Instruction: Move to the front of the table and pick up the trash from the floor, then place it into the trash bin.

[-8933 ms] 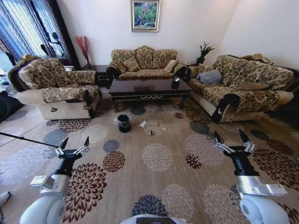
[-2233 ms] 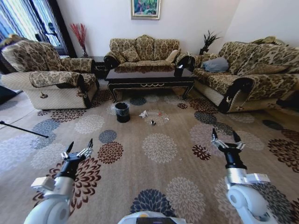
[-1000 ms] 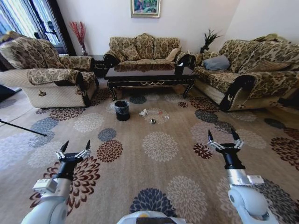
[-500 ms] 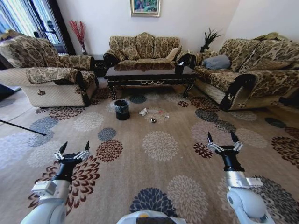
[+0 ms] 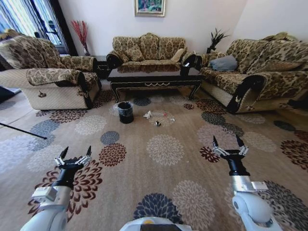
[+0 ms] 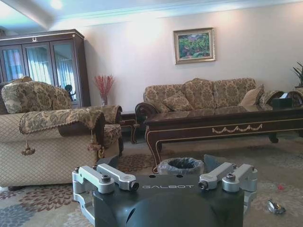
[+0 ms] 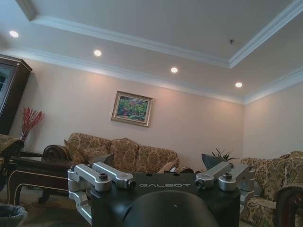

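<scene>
The long dark table stands in front of the middle sofa, across the carpet from me. On the floor before it sits the black trash bin with its clear liner. The trash lies just right of the bin: a crumpled white tissue, a dark shiny wrapper and small red and pale scraps. My left gripper and right gripper hover open and empty over the carpet, well short of the trash. In the left wrist view the bin, table and wrapper lie ahead.
A patterned armchair stands on the left and a long sofa on the right, flanking the table. A thin dark rod lies on the floor at far left. Open flowered carpet stretches between me and the trash.
The whole view has shifted: the table, bin and trash sit slightly nearer and the room has swung a little. Both arms hold the same pose, grippers open.
</scene>
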Controlling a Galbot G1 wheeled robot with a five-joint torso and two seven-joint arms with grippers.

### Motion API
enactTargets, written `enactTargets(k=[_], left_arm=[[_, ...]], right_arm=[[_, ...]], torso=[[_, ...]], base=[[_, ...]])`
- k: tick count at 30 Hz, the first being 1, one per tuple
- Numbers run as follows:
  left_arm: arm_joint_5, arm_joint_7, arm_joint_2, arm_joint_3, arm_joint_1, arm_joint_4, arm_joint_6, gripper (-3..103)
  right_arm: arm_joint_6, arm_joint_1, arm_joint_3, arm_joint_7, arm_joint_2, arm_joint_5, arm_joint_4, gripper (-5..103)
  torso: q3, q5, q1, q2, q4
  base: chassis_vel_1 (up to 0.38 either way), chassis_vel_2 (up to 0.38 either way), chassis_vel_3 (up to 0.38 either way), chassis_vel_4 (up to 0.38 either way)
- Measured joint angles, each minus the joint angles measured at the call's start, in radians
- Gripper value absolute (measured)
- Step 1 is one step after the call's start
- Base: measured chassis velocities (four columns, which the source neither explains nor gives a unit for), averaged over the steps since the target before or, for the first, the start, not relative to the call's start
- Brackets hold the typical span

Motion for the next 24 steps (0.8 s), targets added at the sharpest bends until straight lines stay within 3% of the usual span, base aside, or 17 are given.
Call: enactTargets(k=[24], left_arm=[[-0.007, 0.003, -0.003, -0.008, 0.016, -0.019, -0.008, 100]], right_arm=[[0.001, -0.016, -0.001, -0.005, 0.023, -0.018, 0.011, 100]], torso=[[-0.043, 0.0, -0.019, -0.062, 0.0]], base=[[0.0, 0.0, 0.0, 0.0]])
